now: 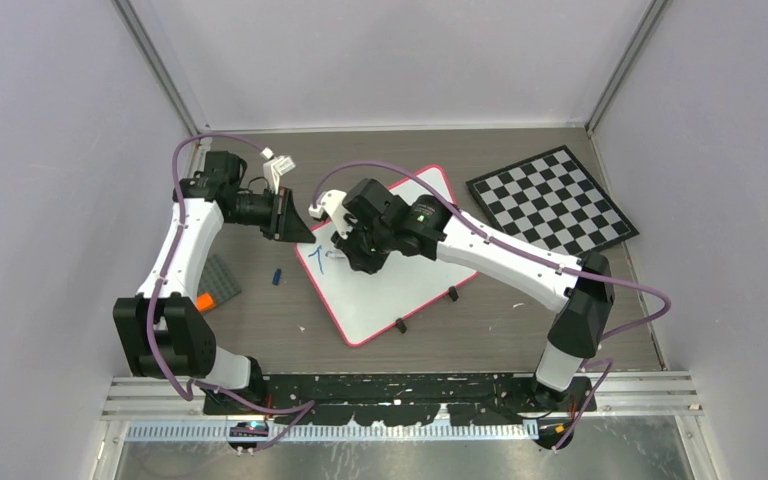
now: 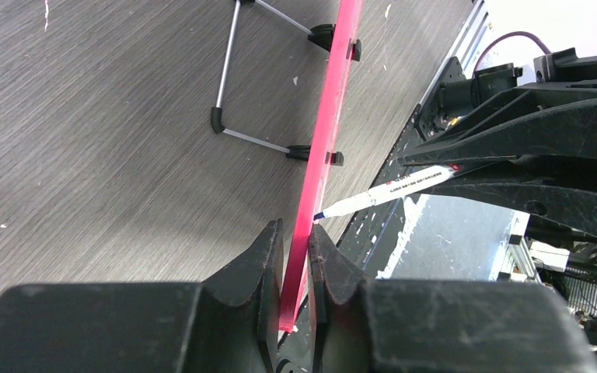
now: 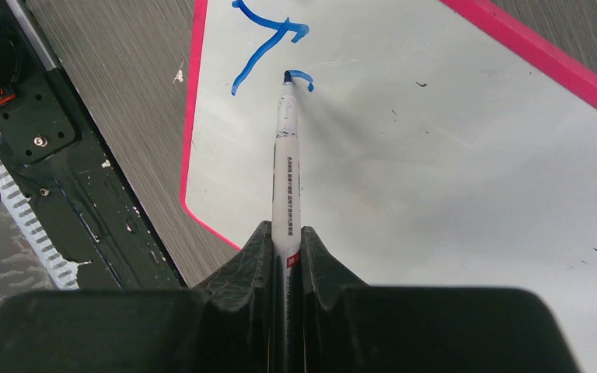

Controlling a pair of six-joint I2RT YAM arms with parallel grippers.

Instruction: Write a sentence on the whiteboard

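Observation:
The whiteboard (image 1: 395,295), white with a pink frame, lies tilted in the middle of the table. My left gripper (image 1: 300,238) is shut on its left corner; in the left wrist view the pink edge (image 2: 330,116) runs between that gripper's (image 2: 295,241) jaws. My right gripper (image 1: 345,255) is over the board's left part, shut on a white marker (image 3: 286,171). The marker's blue tip touches the board (image 3: 435,155) at a short curved stroke, just below a larger blue mark (image 3: 268,43). The right gripper (image 3: 286,237) clamps the marker's rear end.
A black-and-white checkerboard (image 1: 550,200) lies at the back right. Left of the whiteboard are a small blue cap (image 1: 276,276) and a grey block (image 1: 218,283) with an orange piece (image 1: 203,300). The board's wire stand (image 2: 225,116) and black clips show underneath.

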